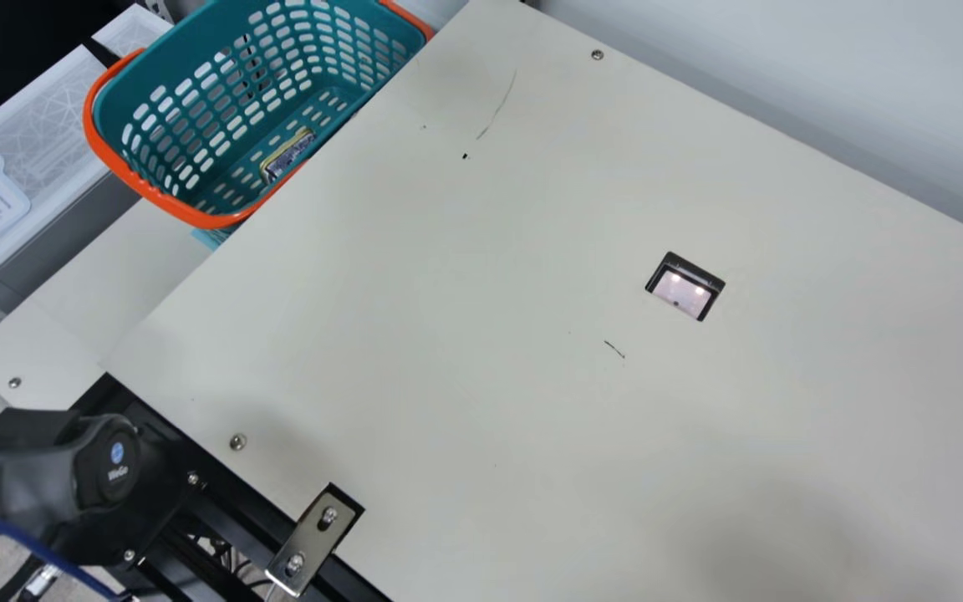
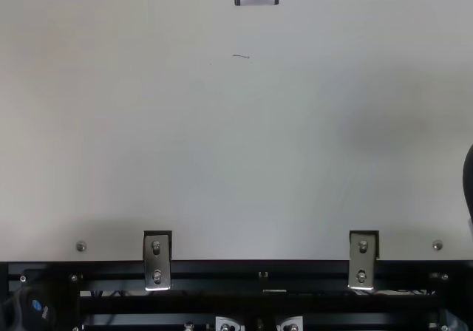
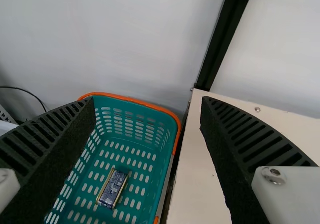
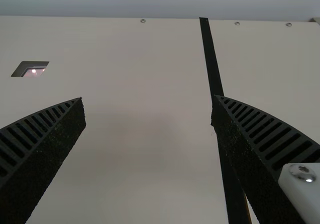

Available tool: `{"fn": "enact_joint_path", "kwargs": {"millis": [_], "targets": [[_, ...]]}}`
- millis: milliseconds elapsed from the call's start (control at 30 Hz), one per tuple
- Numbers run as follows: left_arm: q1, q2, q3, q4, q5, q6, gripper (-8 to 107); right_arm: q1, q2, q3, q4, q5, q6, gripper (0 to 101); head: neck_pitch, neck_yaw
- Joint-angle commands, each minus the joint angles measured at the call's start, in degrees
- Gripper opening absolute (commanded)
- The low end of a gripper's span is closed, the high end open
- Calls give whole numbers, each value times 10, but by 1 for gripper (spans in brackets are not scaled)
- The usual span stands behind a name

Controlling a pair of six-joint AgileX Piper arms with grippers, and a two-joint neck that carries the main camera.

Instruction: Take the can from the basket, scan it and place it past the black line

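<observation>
Resting on the slotted floor of the teal basket beside the worktop, the can shows yellowish edges, while the left tool and right tool each have their ribbed fingers spread apart.

a scanner, basket and robot arm suggest a lab's mock checkout.
</observation>
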Motion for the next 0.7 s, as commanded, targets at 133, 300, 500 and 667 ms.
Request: {"fn": "enact_joint_path", "kwargs": {"millis": [133,300,500,667], "targets": [[-4,33,-5,-30,-1,71,90,0,0,0,0,0,0,101,-16,6],[2,70,-12,-50,-5,112,90,0,0,0,0,0,0,101,-16,6],[11,112,-19,-58,-10,145,90,0,0,0,0,0,0,101,-16,6],[13,142,-22,-47,-17,157,90,0,0,0,0,0,0,101,-16,6]]}}
